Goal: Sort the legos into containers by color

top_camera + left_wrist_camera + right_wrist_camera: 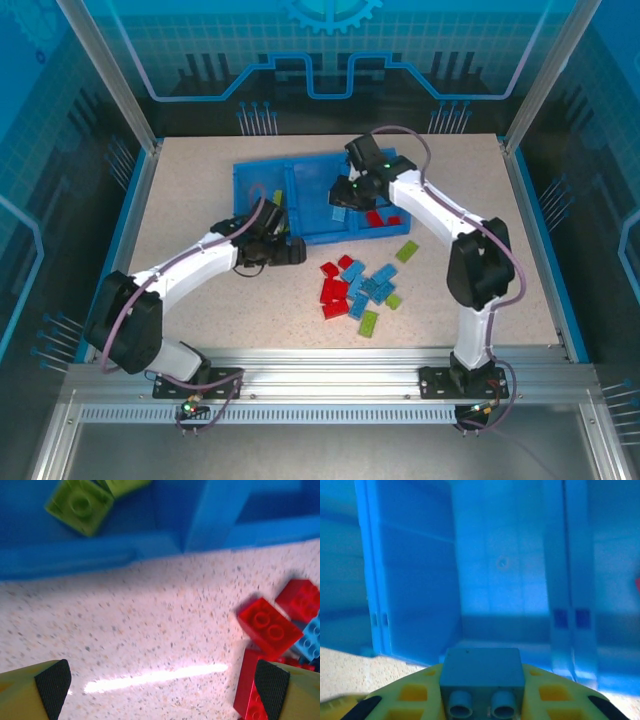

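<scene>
The blue tray [308, 205] lies at the back middle of the table. Yellow-green legos [272, 195] lie in its left compartment and red ones [380, 218] in its right compartment. A loose pile of red, light blue and green legos [358, 286] sits in front of the tray. My right gripper [345, 196] hangs over the tray's middle compartment [500, 570], shut on a light blue lego [482, 672]. My left gripper [162, 685] is open low over the table just before the tray's front wall [100, 555], with a red lego [250, 692] beside its right pad [272, 682].
A single green lego [407, 251] lies just in front of the tray's front right corner. Another red lego [269, 626] lies a little ahead of the left gripper. Bare table stretches at the left and along the front edge. Glass walls enclose the table.
</scene>
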`<move>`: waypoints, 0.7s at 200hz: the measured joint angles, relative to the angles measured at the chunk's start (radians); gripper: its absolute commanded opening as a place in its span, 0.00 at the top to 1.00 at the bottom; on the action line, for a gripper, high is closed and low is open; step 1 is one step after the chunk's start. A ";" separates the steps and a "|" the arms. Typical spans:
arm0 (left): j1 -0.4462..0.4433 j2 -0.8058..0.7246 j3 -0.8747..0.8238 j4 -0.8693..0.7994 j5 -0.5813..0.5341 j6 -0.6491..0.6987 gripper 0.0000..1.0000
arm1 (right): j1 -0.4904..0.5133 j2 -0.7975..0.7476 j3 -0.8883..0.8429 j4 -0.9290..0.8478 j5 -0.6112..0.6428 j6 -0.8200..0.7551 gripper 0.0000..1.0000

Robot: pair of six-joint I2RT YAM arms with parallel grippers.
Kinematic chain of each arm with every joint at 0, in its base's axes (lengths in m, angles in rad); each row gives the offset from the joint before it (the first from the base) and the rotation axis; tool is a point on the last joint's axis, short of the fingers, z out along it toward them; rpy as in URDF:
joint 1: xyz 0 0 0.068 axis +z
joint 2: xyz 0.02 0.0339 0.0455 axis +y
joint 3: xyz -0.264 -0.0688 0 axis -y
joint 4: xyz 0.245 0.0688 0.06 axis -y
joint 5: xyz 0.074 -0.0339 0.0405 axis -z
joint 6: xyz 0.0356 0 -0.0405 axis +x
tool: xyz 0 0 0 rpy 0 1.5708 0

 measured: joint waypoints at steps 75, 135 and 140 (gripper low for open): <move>-0.154 0.091 0.021 0.044 0.032 -0.060 0.02 | 0.011 0.222 0.282 -0.111 0.066 0.022 0.70; -0.266 0.184 0.113 0.038 0.045 -0.128 0.03 | 0.026 0.291 0.365 -0.148 0.074 0.025 0.44; -0.275 0.191 0.122 0.032 0.045 -0.132 0.04 | 0.027 0.291 0.366 -0.147 0.072 0.026 0.40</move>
